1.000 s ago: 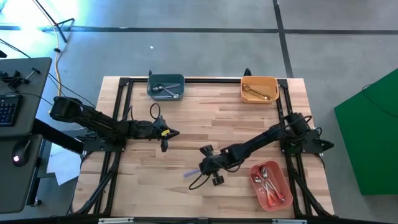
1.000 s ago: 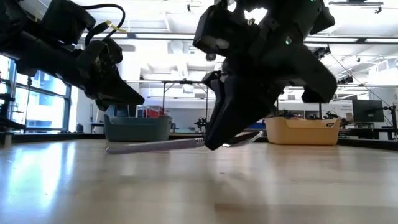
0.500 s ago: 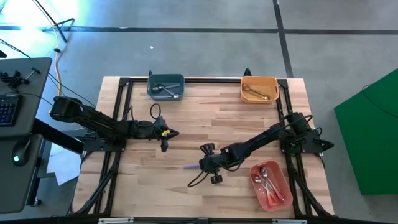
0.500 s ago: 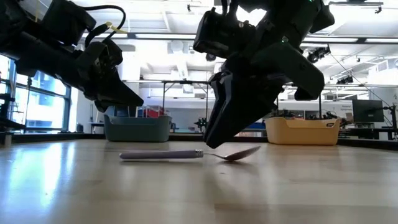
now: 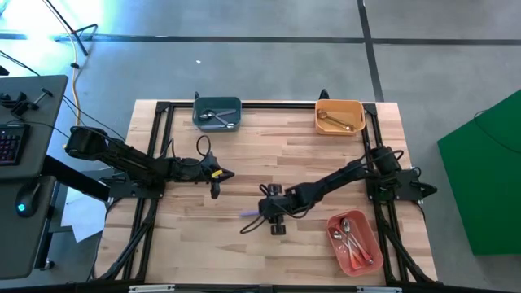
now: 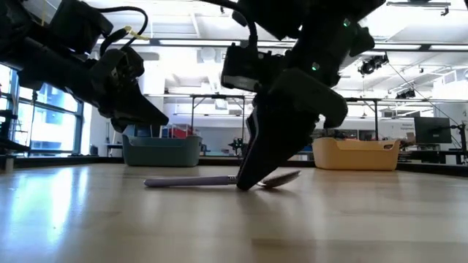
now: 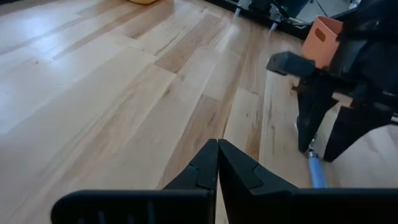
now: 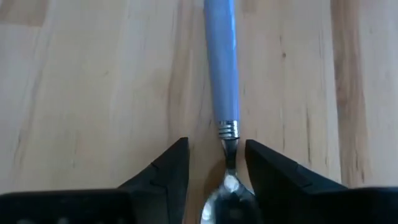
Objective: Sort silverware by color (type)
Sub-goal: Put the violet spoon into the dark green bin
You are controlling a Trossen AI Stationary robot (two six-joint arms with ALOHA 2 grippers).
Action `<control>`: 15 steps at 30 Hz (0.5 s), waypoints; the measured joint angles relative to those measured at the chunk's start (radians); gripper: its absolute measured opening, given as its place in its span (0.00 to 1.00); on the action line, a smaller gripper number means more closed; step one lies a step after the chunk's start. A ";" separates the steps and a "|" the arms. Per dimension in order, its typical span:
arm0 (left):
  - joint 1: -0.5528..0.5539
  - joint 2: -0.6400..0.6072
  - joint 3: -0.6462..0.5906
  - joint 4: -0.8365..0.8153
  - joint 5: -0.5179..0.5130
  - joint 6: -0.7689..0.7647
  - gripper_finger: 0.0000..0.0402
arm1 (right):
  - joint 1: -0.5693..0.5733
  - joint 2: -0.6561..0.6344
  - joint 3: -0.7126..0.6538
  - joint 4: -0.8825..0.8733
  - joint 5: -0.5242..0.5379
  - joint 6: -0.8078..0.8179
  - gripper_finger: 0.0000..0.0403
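One lavender-handled spoon [image 5: 249, 214] lies flat on the wooden table, near its middle. The handle [image 6: 191, 181] and the silver bowl [image 6: 281, 177] both rest on the wood. My right gripper [image 8: 216, 144] stands open over it, pointing down. One finger is on each side of the spoon's thin neck [image 8: 229, 146], with a gap showing on both sides. My left gripper [image 7: 217, 144] is shut on nothing and hovers over the table's left half [image 5: 216, 189]. Other silverware lies in the three bins.
A teal bin [image 5: 217, 114] stands at the far left and an orange bin [image 5: 339, 115] at the far right. A red-pink bin [image 5: 354, 242] holding several spoons is at the near right. A black frame [image 5: 155, 163] runs around the table.
My right gripper held the spoon with its bowl end raised and the handle tip also off the table. It has let go, and the spoon now lies flat. The gripper has shifted a little toward the far edge, turned, and come down astride the neck.
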 joint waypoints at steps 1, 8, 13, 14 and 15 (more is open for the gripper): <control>0.000 0.000 0.000 -0.001 0.002 -0.015 0.01 | -0.001 0.007 0.001 0.007 -0.009 -0.002 0.35; 0.000 0.000 0.000 0.001 0.113 -0.074 0.01 | 0.001 0.014 0.003 0.016 0.008 -0.075 0.12; -0.024 0.000 0.017 -0.027 0.245 -0.105 0.09 | 0.000 0.017 0.009 0.021 0.054 -0.153 0.04; -0.037 0.000 0.027 -0.046 0.255 -0.105 0.12 | -0.003 0.018 0.016 0.015 0.063 -0.156 0.04; -0.053 0.000 0.037 -0.065 0.256 -0.101 0.15 | -0.006 0.020 0.023 0.009 0.082 -0.163 0.04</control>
